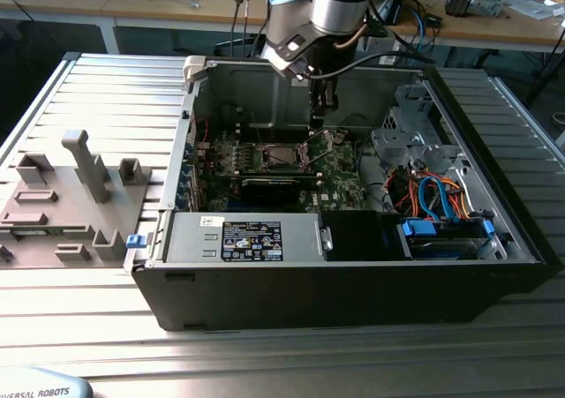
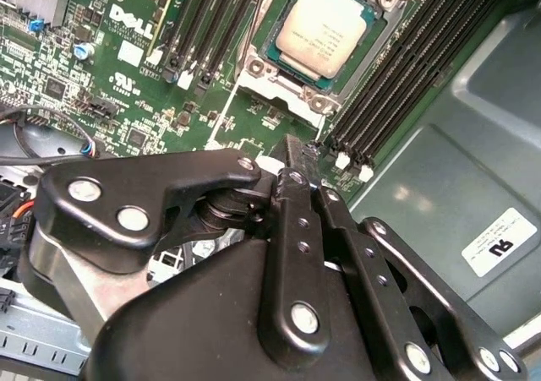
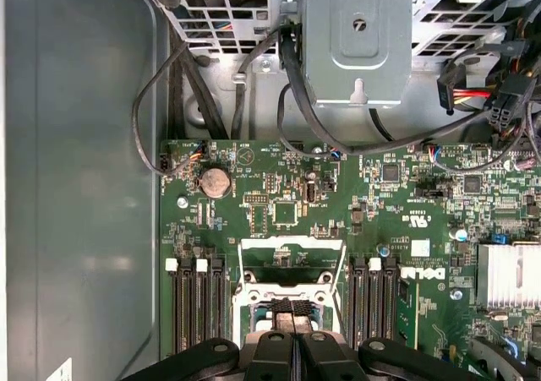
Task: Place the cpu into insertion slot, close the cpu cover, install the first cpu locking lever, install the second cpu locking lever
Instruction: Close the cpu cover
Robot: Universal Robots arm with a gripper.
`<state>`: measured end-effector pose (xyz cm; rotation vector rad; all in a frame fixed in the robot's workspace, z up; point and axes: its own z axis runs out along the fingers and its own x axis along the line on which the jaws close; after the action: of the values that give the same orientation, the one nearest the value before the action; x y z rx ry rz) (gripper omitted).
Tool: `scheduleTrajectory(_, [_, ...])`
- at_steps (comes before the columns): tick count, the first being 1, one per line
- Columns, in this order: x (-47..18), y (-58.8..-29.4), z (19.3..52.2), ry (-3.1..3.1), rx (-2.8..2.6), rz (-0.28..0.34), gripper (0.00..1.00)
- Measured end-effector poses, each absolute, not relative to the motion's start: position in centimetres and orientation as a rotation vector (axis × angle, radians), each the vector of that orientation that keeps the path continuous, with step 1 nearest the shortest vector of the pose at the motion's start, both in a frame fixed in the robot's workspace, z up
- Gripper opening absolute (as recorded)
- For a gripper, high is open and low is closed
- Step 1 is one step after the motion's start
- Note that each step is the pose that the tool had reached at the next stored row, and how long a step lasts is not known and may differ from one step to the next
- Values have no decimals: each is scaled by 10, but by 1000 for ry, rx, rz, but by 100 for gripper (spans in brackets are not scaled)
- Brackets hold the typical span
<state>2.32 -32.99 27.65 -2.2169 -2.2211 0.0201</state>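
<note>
An open black computer case (image 1: 353, 283) lies on a ribbed metal table (image 1: 106, 89). One robot arm (image 1: 340, 1) reaches down into it over the green board (image 1: 340, 173).

In the exterior view, the gripper (image 1: 320, 108) hangs above the middle of the board. A grey plate of moulded fixtures (image 1: 79, 173) sits outside the case, well apart from the board, on the exterior view's left.

The second wrist view shows one cpu (image 2: 325, 28) seated in its socket on the board. It is a small flat square with a silver-grey metal top and a thin teal rim, and its top is fully uncovered. One cpu cover (image 2: 275, 85), a thin silvery frame, is swung up at the socket's edge, between the chip and the gripper (image 2: 292, 149). Long black memory slots (image 2: 397, 77) flank the socket on both sides.

The first wrist view looks straight down on the board. Here the cover (image 3: 293, 242) reads as a square frame with a window. The gripper (image 3: 294, 307) has two fingers (image 3: 284, 323) pressed together along a hairline seam, pinching nothing visible. Whether they touch the cover cannot be told. Also on the board are one round coin cell (image 3: 215, 181) and one finned silver heat sink (image 3: 510, 275). Black cables (image 3: 292, 77) run off the board's edge
</note>
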Motion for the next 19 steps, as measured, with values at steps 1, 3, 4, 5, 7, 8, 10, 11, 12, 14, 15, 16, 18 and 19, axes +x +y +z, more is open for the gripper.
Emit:
scheduleTrajectory(1, [24,-330,276,-2221,-2217,20,11])
scheduleTrajectory(3, [26,-330,276,-2221,-2217,20,11])
scheduleTrajectory(4, [27,-330,276,-2221,-2217,20,11])
scheduleTrajectory(5, [28,-330,276,-2221,-2217,20,11])
scheduleTrajectory(7, [29,-330,276,-2221,-2217,20,11])
scheduleTrajectory(8, [30,-330,276,-2221,-2217,20,11])
scheduleTrajectory(10, [31,-330,276,-2221,-2217,20,11])
scheduleTrajectory(11, [32,-330,276,-2221,-2217,20,11])
scheduleTrajectory(12, [32,-330,276,-2221,-2217,20,11])
scheduleTrajectory(14, [34,-330,276,-2221,-2217,20,11])
scheduleTrajectory(15, [35,-330,276,-2221,-2217,20,11])
scheduleTrajectory(16, [35,-330,276,-2221,-2217,20,11])
scheduleTrajectory(18, [36,-330,276,-2221,-2217,20,11])
scheduleTrajectory(19, [37,-330,276,-2221,-2217,20,11])
